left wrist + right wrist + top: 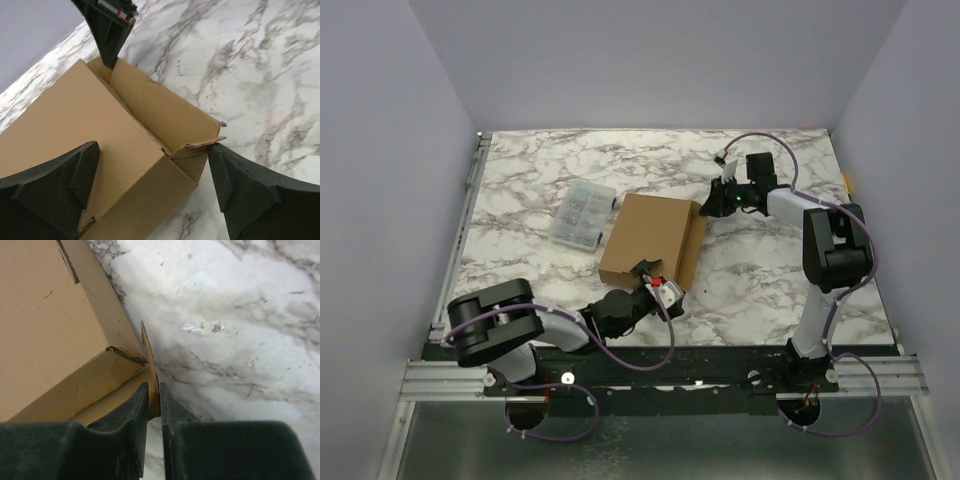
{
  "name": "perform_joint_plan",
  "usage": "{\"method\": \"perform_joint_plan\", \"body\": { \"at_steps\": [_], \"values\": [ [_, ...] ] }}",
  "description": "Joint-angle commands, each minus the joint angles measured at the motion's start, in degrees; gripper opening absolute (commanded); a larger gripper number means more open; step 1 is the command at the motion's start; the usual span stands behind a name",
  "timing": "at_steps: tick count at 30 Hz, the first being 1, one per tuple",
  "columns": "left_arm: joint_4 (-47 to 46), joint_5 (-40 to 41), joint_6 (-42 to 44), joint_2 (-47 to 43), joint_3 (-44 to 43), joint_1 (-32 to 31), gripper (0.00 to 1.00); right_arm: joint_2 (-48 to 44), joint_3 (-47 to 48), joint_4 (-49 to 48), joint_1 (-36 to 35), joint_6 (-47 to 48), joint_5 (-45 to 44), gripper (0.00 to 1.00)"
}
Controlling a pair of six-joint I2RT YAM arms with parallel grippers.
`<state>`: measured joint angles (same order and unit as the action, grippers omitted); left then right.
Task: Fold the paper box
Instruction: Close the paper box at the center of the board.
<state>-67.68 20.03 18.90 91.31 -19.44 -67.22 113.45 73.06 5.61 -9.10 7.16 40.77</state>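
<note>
1. The paper box [645, 235] lies partly formed on the table [770, 290]. One corner sits between the fingers of the left gripper [150, 152], which stand wide apart and grip nothing.
2. The right gripper [154, 389] has its fingers pinched together on the thin edge of the side flap [149, 352].
3. Recommended: steer the flap inward along its crease, with the left fingers bracing the wall.
4. No brand, label or writing is legible.

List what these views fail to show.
- Case contents: top view, too small.
- Box near edge: top view, left gripper covers part.
- Flap's lower part: right wrist view, right gripper hides it.
- Box interior: every view, its own panels cover most.
</note>
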Motion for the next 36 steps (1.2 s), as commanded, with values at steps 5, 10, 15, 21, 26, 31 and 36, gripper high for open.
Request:
{"method": "perform_joint_plan", "body": {
  "at_steps": [5,10,15,21,26,31,36],
  "values": [
    [23.62,-15.52,-6.32,-16.99,-1.44,0.69,0.98,-5.89,-7.73,4.39,-3.12,-2.34,4.63,0.27],
    [24.97,-17.33,-7.30,-16.24,0.58,0.61,0.98,-5.28,-8.60,5.22,-3.06,-2.40,7.01,0.30],
    [24.97,-16.67,-8.25,-12.98,2.21,0.43,0.98,-5.23,-8.88,5.43,-3.07,-2.87,7.99,0.34],
    [26.52,-14.10,-8.25,-14.00,3.54,0.35,0.98,-6.16,-8.83,6.72,-3.07,-1.60,8.19,0.37],
    [31.41,-15.62,-12.60,-21.66,3.70,0.34,0.99,-7.78,-8.71,8.59,-3.07,1.02,7.84,0.46],
    [44.42,-17.00,-18.55,-28.97,-1.03,0.44,0.99,-8.55,-8.78,8.87,-3.11,3.35,11.09,0.51],
    [52.26,-10.44,-24.34,-31.23,-5.90,0.82,0.99,-7.73,-8.70,9.60,-3.08,4.75,14.06,0.51]
  ]
}}
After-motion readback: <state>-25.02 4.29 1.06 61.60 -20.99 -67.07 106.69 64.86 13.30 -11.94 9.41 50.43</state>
